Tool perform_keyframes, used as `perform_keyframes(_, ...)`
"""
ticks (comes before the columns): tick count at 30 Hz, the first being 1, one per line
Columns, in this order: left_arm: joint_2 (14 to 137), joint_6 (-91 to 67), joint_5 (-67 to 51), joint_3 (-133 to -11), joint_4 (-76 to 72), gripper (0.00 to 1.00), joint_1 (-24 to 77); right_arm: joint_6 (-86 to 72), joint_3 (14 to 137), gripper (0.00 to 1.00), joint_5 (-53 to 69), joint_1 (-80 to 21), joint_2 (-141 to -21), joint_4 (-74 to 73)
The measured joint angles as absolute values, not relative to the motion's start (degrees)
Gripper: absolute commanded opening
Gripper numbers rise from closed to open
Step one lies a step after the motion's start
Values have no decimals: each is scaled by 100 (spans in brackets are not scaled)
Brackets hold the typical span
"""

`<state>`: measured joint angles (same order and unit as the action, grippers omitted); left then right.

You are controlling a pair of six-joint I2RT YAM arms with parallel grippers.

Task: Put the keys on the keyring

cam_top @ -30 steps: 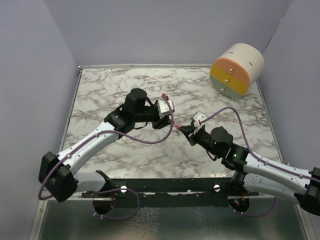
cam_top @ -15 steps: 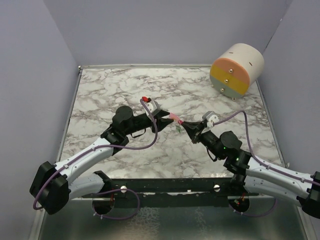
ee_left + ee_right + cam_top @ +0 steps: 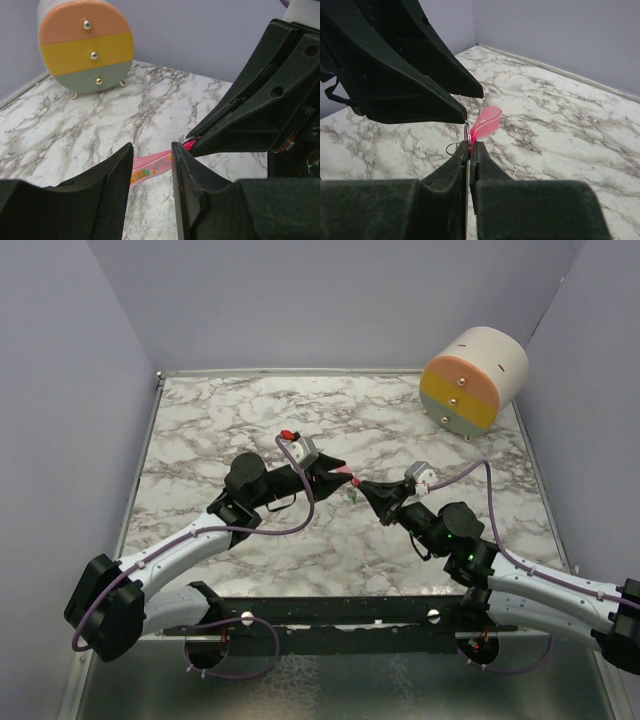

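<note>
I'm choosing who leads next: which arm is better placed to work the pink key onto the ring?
Right, probably. The right gripper is shut on the pink key, the ring at its tip; the left gripper is open and holds nothing visible.

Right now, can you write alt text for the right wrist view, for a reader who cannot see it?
The right gripper, shut, pinches the pink key at its lower end, beside a small metal ring. The left gripper points in from the picture's upper left, its black fingertips close to the ring, above the marble table.
</note>
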<state>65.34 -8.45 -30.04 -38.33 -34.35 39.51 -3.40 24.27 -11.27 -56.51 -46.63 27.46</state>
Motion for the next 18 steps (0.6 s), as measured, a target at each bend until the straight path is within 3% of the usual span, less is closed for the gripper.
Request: perform_keyframes(18,6591,-910,-3317,-3605,-3885,32,4176,-419,2408,1,-978,-5651,-4685,2906)
